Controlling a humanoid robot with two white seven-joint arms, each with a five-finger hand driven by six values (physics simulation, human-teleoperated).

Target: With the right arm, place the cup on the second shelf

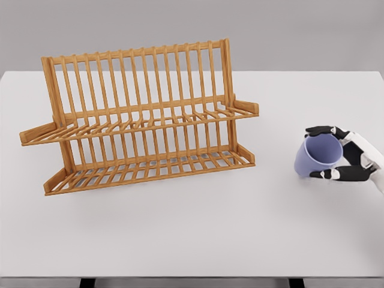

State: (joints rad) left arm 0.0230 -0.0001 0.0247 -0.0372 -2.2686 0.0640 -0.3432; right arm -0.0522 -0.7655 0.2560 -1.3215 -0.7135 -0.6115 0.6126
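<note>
Nearest the camera, the white counter (192,240) is lying bare along its front edge, and nothing is standing on that strip. Farther in, at the right edge, the right robot hand (339,153) is reaching in from the right and wrapping the cup (318,155): one dark finger is curling over the far rim and another is pressing against the near side, so the robot hand is gripping the cup rather than hanging open. The lilac cup is sitting on or just above the counter, tilting so that its mouth is facing up and toward the wrist; whether its base is touching the surface is hard to tell. No left arm is showing anywhere. Beyond and well to the left, the wooden rack (141,120) is standing on the counter, its long axis running left to right and slanting slightly away toward the right. Its lower shelf (150,170) is resting near the counter, while the second shelf (144,123), the upper slatted tier, is sitting above and slightly behind it, backed by upright bars. The move ahead seems to be turning on this: the shelf is lying to the left of the held cup, farther back and higher, well apart from it, so the cup will likely need lifting first, then carrying leftward over the shelf's front lip.
</note>
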